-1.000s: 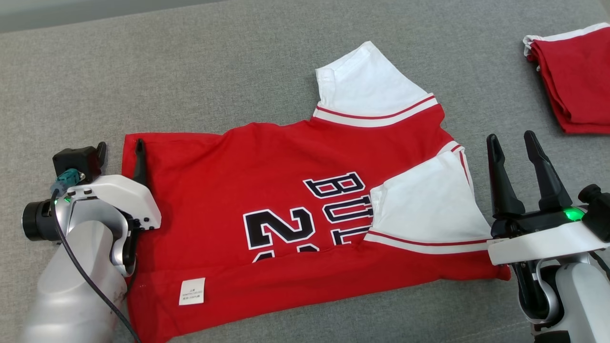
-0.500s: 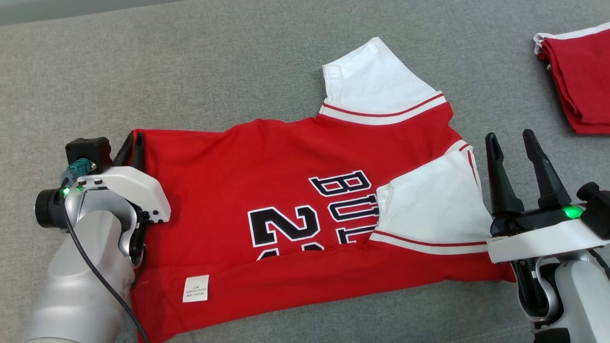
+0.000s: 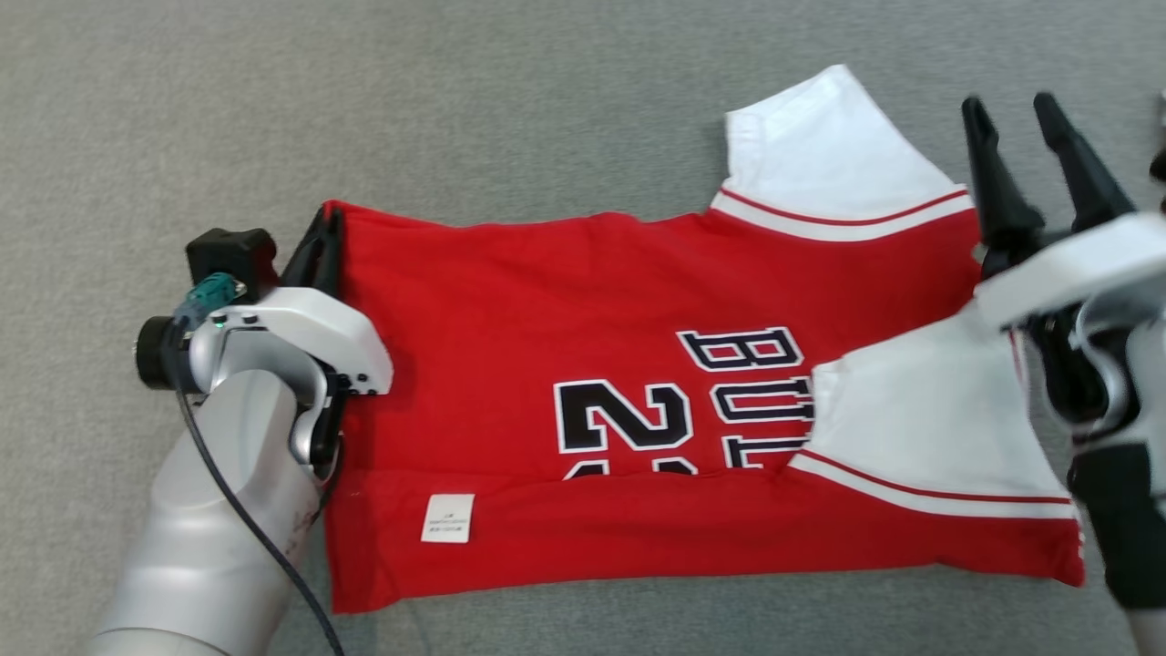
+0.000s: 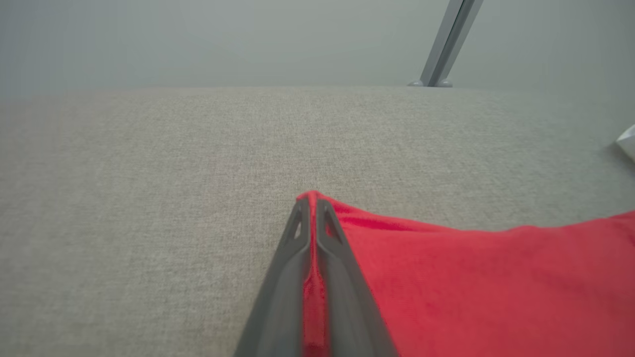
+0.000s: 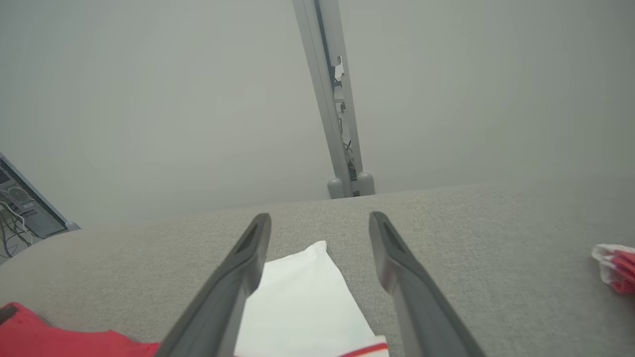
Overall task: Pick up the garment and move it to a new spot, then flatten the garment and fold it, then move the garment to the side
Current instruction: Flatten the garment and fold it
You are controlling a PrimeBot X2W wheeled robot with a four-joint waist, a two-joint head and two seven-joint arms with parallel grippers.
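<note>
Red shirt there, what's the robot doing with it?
The robot is folding a red and white jersey on a grey cloth surface. Its left tool is pinched shut on the jersey's far left corner. Its right tool hangs open near the white sleeve at the other end, holding nothing. The near edge is already folded over, showing a small white label.

A grey woven fabric covers the bench (image 3: 547,109). Beyond its far edge stands a slanting grey metal post (image 5: 330,99) against a plain pale grey backdrop (image 5: 149,99). The light is soft and even. Some equipment with cables (image 5: 20,208) sits at one edge.
</note>
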